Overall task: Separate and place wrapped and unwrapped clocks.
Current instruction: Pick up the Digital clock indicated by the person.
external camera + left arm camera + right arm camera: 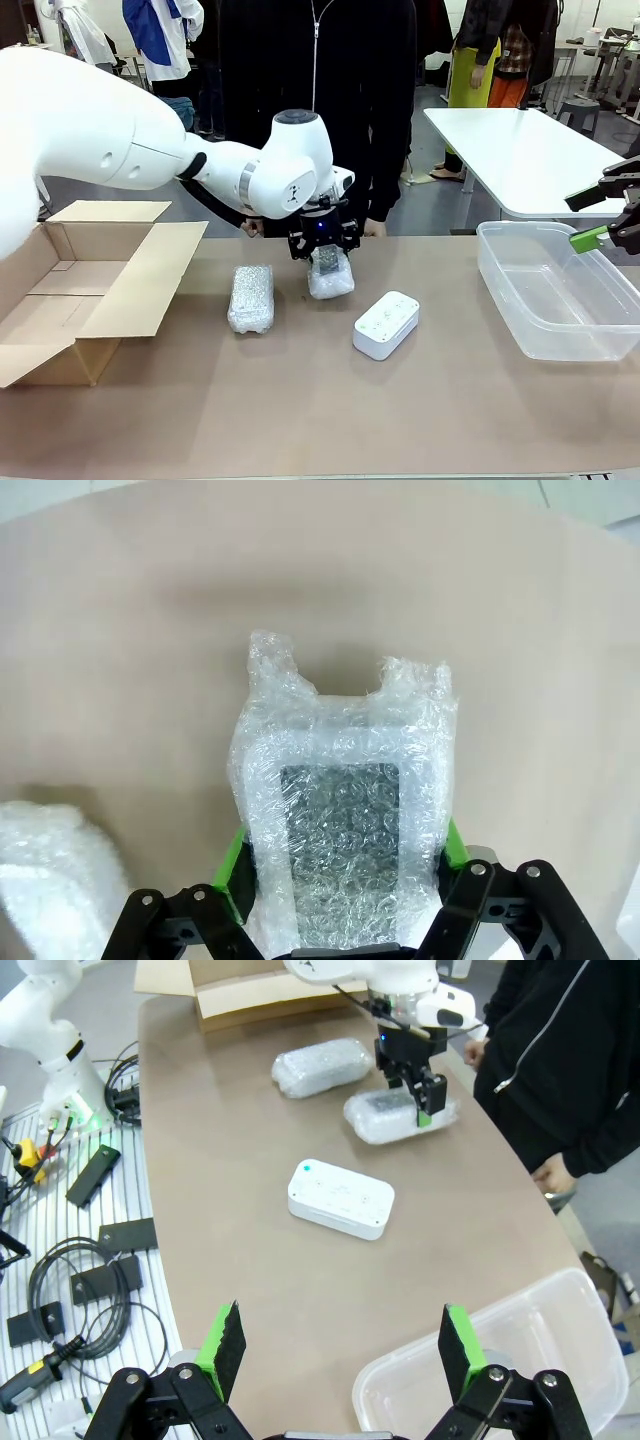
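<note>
With the left gripper (328,262) pinched shut across the farther wrapped clock (331,282), green pads sunk into the bubble wrap on both long sides, lift straight up before any sideways travel. Looks to be resting on the table (300,420), toward the far edge near the person, just beyond the gap between the second wrapped clock (250,298) and the bare white clock (386,325). Mind the soft wrap: holds by the padding rather than the hard body, so likely to slip or swing if jerked. Raise slowly and check for a level rise. Pass clear of the neighbouring bundle, then carry toward the open cardboard box (100,290) at the left, probably the home for wrapped ones, though hard to say for sure. Leave the right gripper (335,1345) parked near the clear plastic tub (545,300), jaws wide and empty, well out of the path.
</note>
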`<state>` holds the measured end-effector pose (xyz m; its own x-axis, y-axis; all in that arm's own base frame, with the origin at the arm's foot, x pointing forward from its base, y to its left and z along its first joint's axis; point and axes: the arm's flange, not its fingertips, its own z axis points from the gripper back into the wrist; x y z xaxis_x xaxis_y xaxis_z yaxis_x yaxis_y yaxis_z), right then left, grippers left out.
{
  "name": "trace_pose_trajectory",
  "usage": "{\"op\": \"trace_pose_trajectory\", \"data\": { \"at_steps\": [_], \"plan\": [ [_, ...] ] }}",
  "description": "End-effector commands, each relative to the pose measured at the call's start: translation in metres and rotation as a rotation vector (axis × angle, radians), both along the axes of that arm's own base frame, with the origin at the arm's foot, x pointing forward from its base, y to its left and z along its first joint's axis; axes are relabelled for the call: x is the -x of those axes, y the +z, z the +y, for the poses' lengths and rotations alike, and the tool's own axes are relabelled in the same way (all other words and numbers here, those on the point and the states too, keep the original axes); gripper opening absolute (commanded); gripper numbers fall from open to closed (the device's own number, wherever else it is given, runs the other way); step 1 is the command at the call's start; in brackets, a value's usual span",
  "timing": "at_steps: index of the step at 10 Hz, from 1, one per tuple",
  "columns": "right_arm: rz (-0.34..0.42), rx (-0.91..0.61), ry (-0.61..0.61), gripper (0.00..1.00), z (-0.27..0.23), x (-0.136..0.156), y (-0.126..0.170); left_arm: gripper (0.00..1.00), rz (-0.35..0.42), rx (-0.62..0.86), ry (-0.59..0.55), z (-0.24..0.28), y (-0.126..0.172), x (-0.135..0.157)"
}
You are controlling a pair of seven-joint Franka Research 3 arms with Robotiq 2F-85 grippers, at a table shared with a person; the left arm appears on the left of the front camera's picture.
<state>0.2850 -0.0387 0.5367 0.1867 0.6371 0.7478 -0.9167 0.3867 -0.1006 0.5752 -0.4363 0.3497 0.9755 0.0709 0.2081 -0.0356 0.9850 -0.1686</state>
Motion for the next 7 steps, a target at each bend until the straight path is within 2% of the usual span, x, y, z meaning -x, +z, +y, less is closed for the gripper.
{"op": "trace_pose_trajectory", "data": {
  "at_steps": [1,2,3,4,5,6,7],
  "plan": [
    [-0.003,-0.03,0.022,1.0,0.0,-0.003,0.002,0.0,-0.018,-0.095,-0.041,0.015,0.031,0.005],
    [-0.003,-0.03,0.022,1.0,0.0,-0.003,0.002,0.05,-0.024,-0.108,-0.051,0.018,0.043,0.005],
    [-0.003,-0.03,0.022,1.0,0.0,-0.003,0.002,0.0,-0.03,-0.127,-0.061,0.02,0.057,0.008],
    [-0.003,-0.03,0.022,1.0,0.0,-0.003,0.002,0.0,-0.037,-0.137,-0.069,0.021,0.072,0.011],
    [-0.003,-0.03,0.022,1.0,0.0,-0.003,0.002,0.61,-0.048,-0.145,-0.082,0.022,0.09,0.014],
    [-0.003,-0.03,0.022,1.0,0.0,-0.003,0.002,0.61,-0.061,-0.146,-0.094,0.022,0.104,0.018],
    [-0.003,-0.03,0.022,1.0,0.0,-0.003,0.002,0.41,-0.069,-0.145,-0.101,0.022,0.116,0.021]
  ]
}}
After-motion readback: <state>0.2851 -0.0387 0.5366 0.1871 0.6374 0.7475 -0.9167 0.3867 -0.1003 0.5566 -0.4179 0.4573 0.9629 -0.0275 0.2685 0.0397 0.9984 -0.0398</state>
